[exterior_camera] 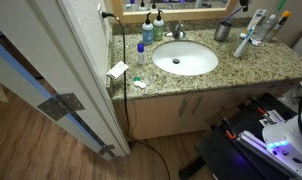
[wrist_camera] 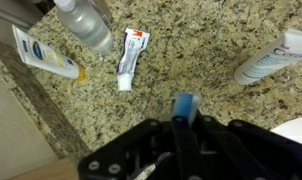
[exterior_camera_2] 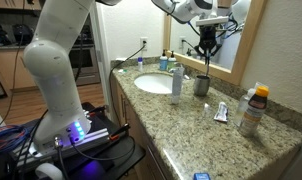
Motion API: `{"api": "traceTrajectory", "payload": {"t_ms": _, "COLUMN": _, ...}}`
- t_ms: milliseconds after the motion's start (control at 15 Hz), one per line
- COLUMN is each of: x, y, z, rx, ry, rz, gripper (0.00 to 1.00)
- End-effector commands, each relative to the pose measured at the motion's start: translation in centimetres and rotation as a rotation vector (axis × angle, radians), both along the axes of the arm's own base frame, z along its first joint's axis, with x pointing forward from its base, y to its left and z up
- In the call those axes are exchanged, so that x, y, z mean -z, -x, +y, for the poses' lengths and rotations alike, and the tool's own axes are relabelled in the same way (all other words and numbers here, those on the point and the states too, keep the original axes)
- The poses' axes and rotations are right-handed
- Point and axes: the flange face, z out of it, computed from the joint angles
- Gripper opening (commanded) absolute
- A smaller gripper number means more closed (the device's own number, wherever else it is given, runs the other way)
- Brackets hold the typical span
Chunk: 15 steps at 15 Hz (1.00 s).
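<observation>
White arm point(exterior_camera_2: 53, 60) reaching out high, wrist turned downward, fingers point(wrist_camera: 159, 140) closed tight together

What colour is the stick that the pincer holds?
Blue. The stick in the pincer shows best in the wrist view.

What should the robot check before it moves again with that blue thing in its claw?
1. Grip: the gripper is shut on the blue thing, which sits between its fingers: ok.
2. Blue thing's lower end out of the cup below the gripper: cannot tell, too small in the exterior views.
3. Toothpaste tube lies flat on the counter, apart from the gripper: ok.
4. Clear bottle is apart from the gripper: ok.
5. White tube is off to one side, not touching the gripper: ok.
</observation>
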Motion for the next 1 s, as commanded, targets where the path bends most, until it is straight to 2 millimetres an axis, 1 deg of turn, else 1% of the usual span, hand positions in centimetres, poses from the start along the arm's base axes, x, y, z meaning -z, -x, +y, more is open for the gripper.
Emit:
{"api": "traceTrajectory", "payload": {"t_ms": 0, "x": -6.4, "y": 3.5, "z": -1.6, "rx": -0.026, "ry": -0.021, "rz": -0.1, "gripper": 0.02}}
{"api": "traceTrajectory", "payload": {"t_ms": 67, "x": -8.3, "y": 4.7, "z": -2.5, "rx": -0.023, "ry": -0.009, "rz": -0.116, "gripper": 0.02}}
{"api": "traceTrajectory", "payload": {"t_ms": 200, "x": -10.7, "y": 6.7, "z": -4.0, "rx": -0.022, "ry": 0.017, "rz": -0.122, "gripper": 0.02}}
{"api": "traceTrajectory", "payload": {"t_ms": 267, "x": -11.1, "y": 7.5, "z": -4.7, "rx": -0.034, "ry": 0.039, "rz": -0.099, "gripper": 0.02}}
{"api": "traceTrajectory", "payload": {"t_ms": 333, "x": -11.2, "y": 8.2, "z": -5.3, "rx": -0.043, "ry": 0.055, "rz": -0.063, "gripper": 0.02}}
{"api": "traceTrajectory", "payload": {"t_ms": 400, "x": -10.4, "y": 8.7, "z": -5.8, "rx": -0.063, "ry": 0.058, "rz": -0.004, "gripper": 0.02}}
{"api": "traceTrajectory", "payload": {"t_ms": 533, "x": -7.6, "y": 8.9, "z": -6.8, "rx": -0.05, "ry": 0.109, "rz": 0.081, "gripper": 0.02}}
{"api": "traceTrajectory", "payload": {"t_ms": 667, "x": -3.6, "y": 8.7, "z": -7.2, "rx": -0.021, "ry": 0.153, "rz": 0.15, "gripper": 0.02}}
{"api": "traceTrajectory", "payload": {"t_ms": 800, "x": 0.3, "y": 8.6, "z": -7.2, "rx": 0.011, "ry": 0.193, "rz": 0.215, "gripper": 0.02}}
{"api": "traceTrajectory", "payload": {"t_ms": 933, "x": 3.9, "y": 7.9, "z": -7.0, "rx": 0.042, "ry": 0.191, "rz": 0.197, "gripper": 0.02}}
